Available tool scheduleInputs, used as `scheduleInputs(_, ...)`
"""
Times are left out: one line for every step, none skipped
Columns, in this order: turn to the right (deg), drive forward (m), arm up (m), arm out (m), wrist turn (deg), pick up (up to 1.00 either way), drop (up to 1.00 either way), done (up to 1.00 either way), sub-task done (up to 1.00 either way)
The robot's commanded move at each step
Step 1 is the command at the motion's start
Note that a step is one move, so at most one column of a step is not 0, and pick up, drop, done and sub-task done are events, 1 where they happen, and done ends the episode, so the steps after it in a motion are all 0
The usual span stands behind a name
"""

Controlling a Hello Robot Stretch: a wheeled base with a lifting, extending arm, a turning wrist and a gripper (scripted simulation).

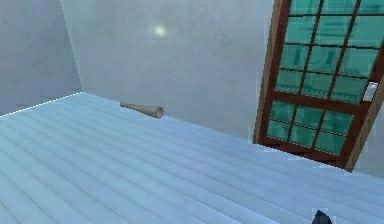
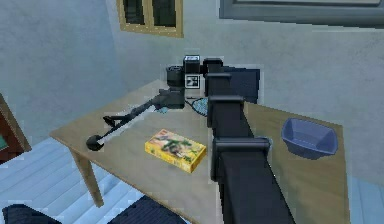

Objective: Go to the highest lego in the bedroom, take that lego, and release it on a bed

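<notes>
Pale plank floor (image 1: 150,170) across 6 o'clock. Tan bat-shaped stick (image 1: 142,108) lies at 11 o'clock by grey wall (image 1: 190,70). Brown-framed door (image 1: 320,80), teal glass panes, at 2 o'clock.

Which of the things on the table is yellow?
The flat box left of the arm. The bowl right of it is blue, and the long lamp-like thing is dark.

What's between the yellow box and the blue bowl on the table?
The robot's dark arm reaches across the table between the yellow box and the blue bowl. That shows in the arm side view.
</notes>
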Motion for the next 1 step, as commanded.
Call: scheduleInputs(0.0,0.00,0.00,0.00,45.0,0.00,0.00,0.00,0.00)
